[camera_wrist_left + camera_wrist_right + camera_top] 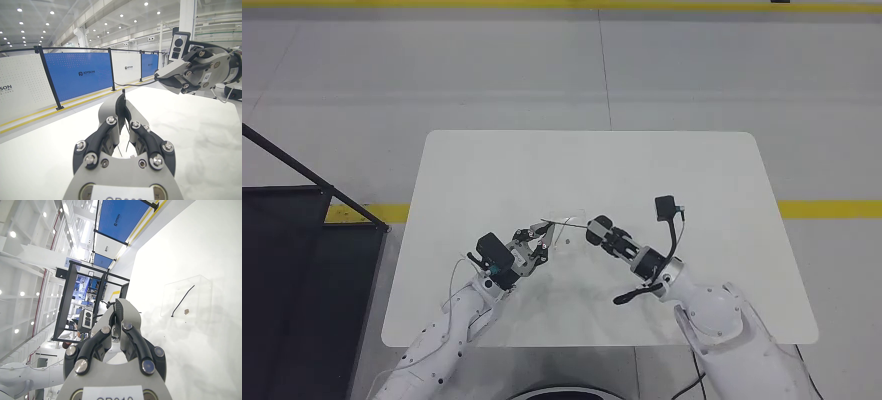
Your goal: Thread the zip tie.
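Left fingers (132, 111) pinched the head of the thin black plastic zip tie (123, 92), right fingers (170, 71) its tail; the limp tip might miss the slot.

A large industrial hall, shown by blue perforated barrier panels (75, 75), yellow floor lines (832, 208) and ceiling spotlights (47, 24)

— What do the arms look like?
— In the top view, the left arm (457, 325) at lower left and the right arm (732, 330) at lower right are white, rounded shells. A black cable (674, 235) loops from a small black camera (665, 208) at the right wrist.
— And the grippers?
— The left gripper (123, 98) has a silver-grey palm, black links, ribbed black pads (119, 103) and shiny round screws (111, 120). The right gripper (118, 303) matches. Each carries a white label (113, 392) with dark print.
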